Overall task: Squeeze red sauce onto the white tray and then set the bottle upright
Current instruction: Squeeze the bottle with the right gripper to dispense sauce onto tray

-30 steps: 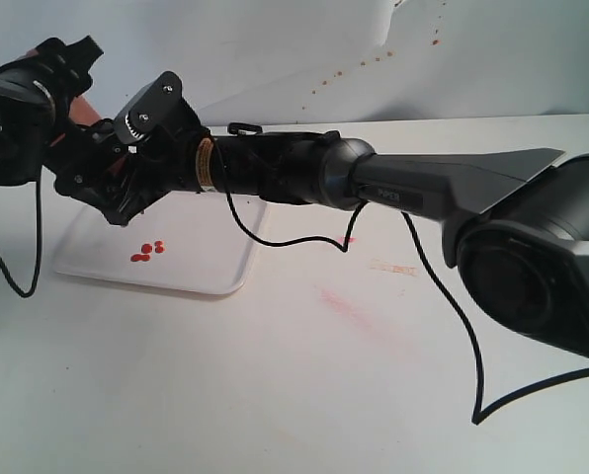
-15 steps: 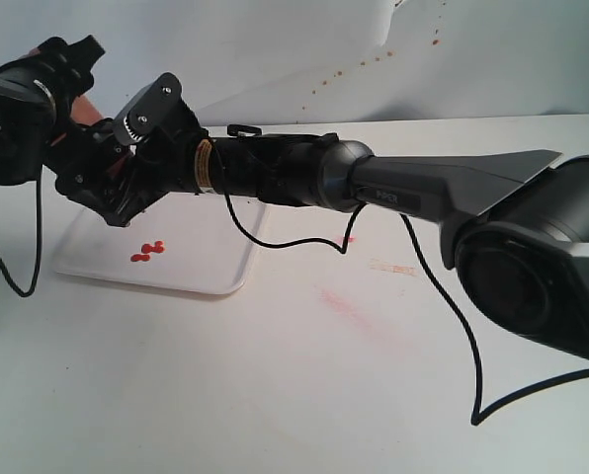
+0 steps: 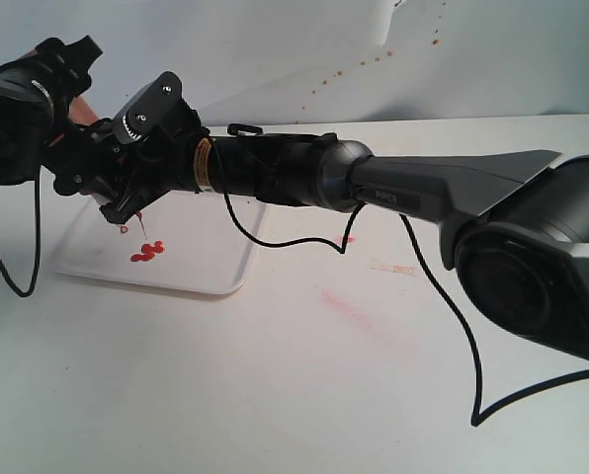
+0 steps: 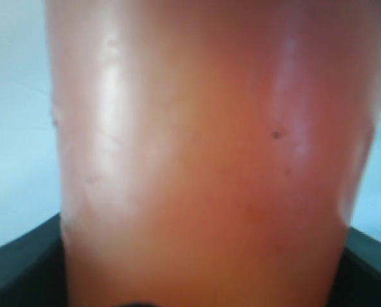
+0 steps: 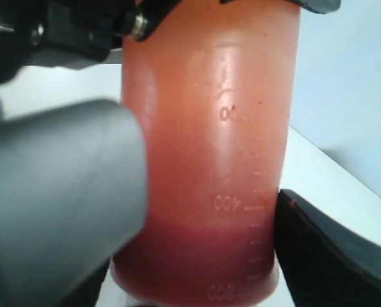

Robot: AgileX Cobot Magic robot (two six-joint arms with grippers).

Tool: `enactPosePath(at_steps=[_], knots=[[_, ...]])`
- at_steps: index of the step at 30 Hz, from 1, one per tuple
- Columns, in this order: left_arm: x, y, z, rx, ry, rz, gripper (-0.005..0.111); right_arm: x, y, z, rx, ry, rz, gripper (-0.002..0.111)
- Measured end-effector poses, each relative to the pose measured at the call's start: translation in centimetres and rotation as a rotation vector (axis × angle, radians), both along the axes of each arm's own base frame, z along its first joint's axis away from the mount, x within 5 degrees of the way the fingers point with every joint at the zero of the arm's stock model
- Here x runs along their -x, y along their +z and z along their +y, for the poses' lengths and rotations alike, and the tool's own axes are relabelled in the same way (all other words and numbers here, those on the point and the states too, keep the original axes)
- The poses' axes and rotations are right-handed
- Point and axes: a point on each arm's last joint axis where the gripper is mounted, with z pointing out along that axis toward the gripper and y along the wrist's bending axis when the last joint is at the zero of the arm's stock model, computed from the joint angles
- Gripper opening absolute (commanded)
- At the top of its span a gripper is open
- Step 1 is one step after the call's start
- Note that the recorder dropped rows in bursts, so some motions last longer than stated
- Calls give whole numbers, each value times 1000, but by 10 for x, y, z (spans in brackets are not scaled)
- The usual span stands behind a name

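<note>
Over the white tray (image 3: 204, 259), left hand (image 4: 197, 272) and right hand (image 5: 203, 230) clamping the bottle (image 5: 209, 96), now squeezed harder, red sauce (image 3: 146, 254) newly streaming.

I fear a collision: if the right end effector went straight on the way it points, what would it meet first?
The bottle, already between the fingers of the right end effector; behind it probably the left arm, though depth is unclear.

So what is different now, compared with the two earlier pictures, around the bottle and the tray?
The bottle has kept its tilt but is now squeezed harder by the right gripper, pointing down at the white tray. A thin thread of red sauce runs from it to the blobs. The left gripper and right gripper stay clamped on the bottle; the tray has not moved.
</note>
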Motion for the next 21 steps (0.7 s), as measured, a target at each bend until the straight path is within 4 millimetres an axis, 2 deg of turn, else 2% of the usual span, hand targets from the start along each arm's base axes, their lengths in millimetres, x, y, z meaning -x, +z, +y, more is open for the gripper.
enactPosePath(at_steps=[6, 8, 10, 15, 17, 21], knots=[[0, 0, 0, 0, 0, 0, 0, 0, 0, 0, -1, -1, 1, 1], [0, 0, 0, 0, 0, 0, 0, 0, 0, 0, -2, -3, 2, 9], [0, 0, 0, -1, -1, -1, 0, 0, 0, 1, -5, -3, 5, 23], [0, 0, 0, -1, -1, -1, 0, 0, 1, 1, -10, -6, 7, 90], [0, 0, 0, 4, -1, -1, 0, 0, 0, 0, -13, -14, 16, 104], [-1, 1, -1, 6, -8, -4, 0, -1, -1, 1, -15, -28, 37, 105]])
